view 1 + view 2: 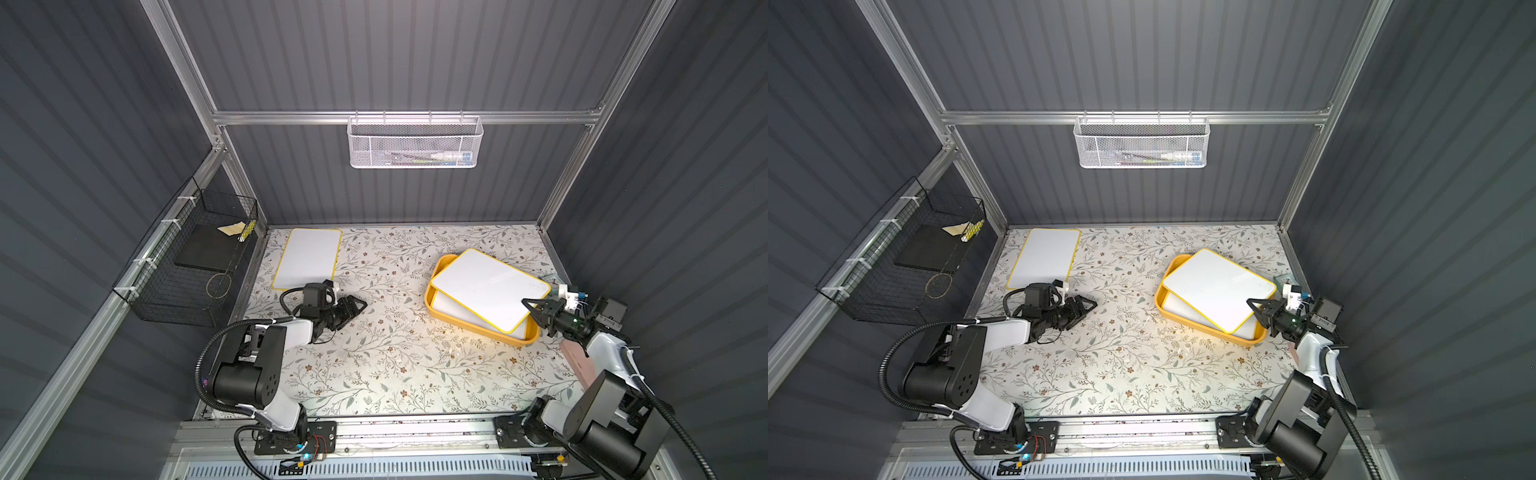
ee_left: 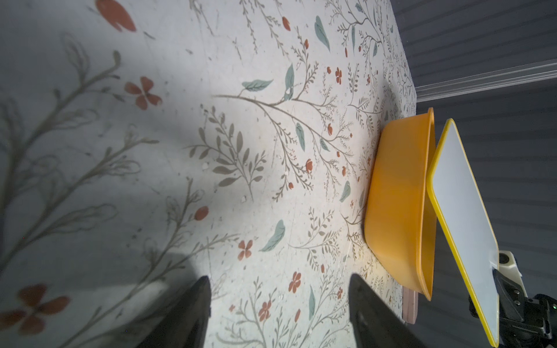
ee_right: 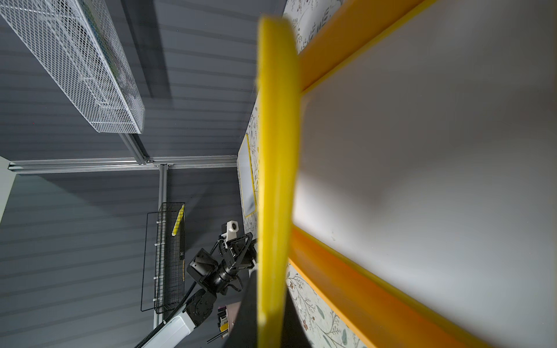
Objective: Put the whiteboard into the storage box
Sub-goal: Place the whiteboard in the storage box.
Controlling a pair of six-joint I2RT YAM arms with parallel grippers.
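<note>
The right gripper (image 1: pixel 532 309) pinches the short right edge of a yellow-framed whiteboard (image 1: pixel 486 286), one of its fingers lying flat on the white face. In both top views the whiteboard hangs tilted and skewed over the storage box (image 1: pixel 469 324), with the gripped edge raised. The opposite end sits low by the box's far rim; whether it touches that rim cannot be told.

In the right wrist view the whiteboard (image 3: pixel 277 150) shows edge-on as a blurred yellow band. Beside it a second board (image 3: pixel 437 150) lies flat inside the orange walls of the storage box (image 3: pixel 346 39). In a top view part of that second board (image 1: pixel 1183 309) shows beneath the held one.

The storage box stands on the right side of the floral worktop (image 1: pixel 395 353), well apart from the left arm.

The left gripper (image 1: pixel 359 305) hovers low over the worktop with its fingers (image 2: pixel 196 313) spread and nothing between them. It points towards the storage box (image 2: pixel 398 195). Just behind it, at the far left corner, a third board (image 1: pixel 309 257) lies flat on the worktop.
</note>
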